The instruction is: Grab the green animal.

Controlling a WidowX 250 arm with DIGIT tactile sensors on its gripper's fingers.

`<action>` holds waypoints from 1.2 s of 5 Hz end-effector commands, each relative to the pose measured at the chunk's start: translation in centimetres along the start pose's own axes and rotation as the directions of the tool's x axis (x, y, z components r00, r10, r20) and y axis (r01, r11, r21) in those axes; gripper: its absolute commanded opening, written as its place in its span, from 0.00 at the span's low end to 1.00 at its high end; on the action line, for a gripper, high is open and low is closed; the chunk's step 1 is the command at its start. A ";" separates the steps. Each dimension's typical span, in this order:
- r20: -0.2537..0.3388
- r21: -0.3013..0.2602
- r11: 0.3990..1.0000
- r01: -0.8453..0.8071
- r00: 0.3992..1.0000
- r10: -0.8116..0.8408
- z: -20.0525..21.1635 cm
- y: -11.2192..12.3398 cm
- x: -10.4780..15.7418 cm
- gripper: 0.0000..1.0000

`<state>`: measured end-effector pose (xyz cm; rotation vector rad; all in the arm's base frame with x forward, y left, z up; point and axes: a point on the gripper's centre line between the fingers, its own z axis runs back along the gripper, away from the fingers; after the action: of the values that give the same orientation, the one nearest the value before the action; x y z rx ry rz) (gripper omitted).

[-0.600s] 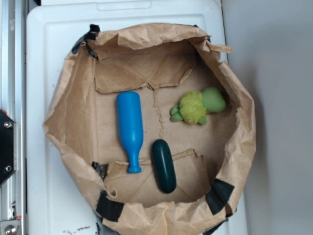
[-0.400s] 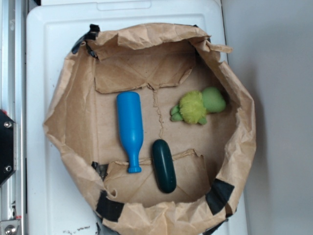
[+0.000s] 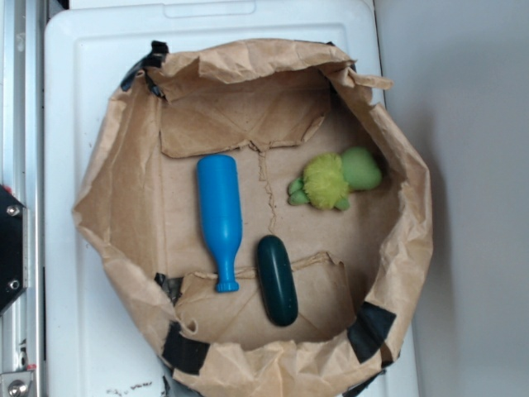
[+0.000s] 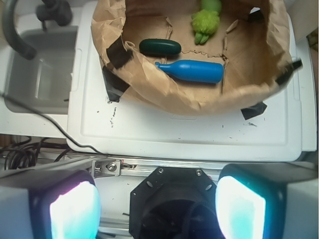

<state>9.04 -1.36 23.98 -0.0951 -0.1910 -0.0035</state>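
Approach comes first: in the exterior view, left to right, the paper bag point(image 3: 107, 198) holds the blue pin point(image 3: 219, 219), the dark green capsule point(image 3: 277, 279) and the green animal point(image 3: 331, 182), which lies near the right wall. My claw point(image 4: 157, 209) hangs wide open and empty, well short of the bag. I'd bring it over the rim, then straight down astride the fuzzy body, clear of the wall and capsule.

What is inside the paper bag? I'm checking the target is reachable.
The green animal, a blue pin and a dark green capsule lie apart on the paper bag floor. Torn flaps may hide something beneath.
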 end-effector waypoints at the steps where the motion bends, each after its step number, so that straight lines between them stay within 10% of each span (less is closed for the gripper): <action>1: 0.058 0.016 0.999 0.045 0.997 -0.046 -1.6 1.6 -1.9 1.00; 3: -0.047 0.024 0.997 -0.076 0.996 0.077 -2.7 2.5 2.7 1.00; 6: -0.047 0.024 0.997 -0.076 0.996 0.077 -2.7 2.5 2.7 1.00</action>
<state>12.04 0.83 20.92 -0.0825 -0.1164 0.0854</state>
